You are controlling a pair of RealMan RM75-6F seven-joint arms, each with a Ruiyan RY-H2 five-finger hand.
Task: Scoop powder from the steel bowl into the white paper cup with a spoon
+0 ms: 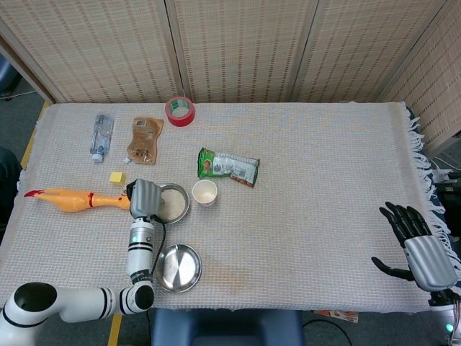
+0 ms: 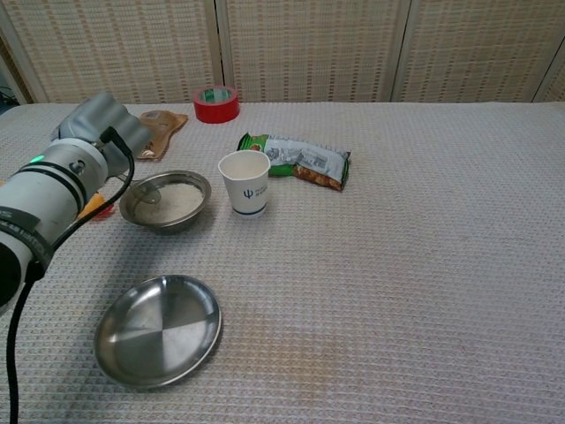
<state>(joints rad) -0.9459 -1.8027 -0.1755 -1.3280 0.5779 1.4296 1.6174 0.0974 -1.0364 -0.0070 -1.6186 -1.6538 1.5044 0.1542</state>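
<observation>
The steel bowl holds pale powder and sits left of centre. Just right of it stands the white paper cup, upright. My left hand is at the bowl's left rim and holds a metal spoon, whose head dips into the powder at the bowl's left side. The hand hides the spoon in the head view. My right hand hangs open above the table's right front corner, far from everything.
A steel plate lies near the front edge below the bowl. A rubber chicken, yellow cube, brown pouch, bottle, red tape roll and green snack packet surround the bowl.
</observation>
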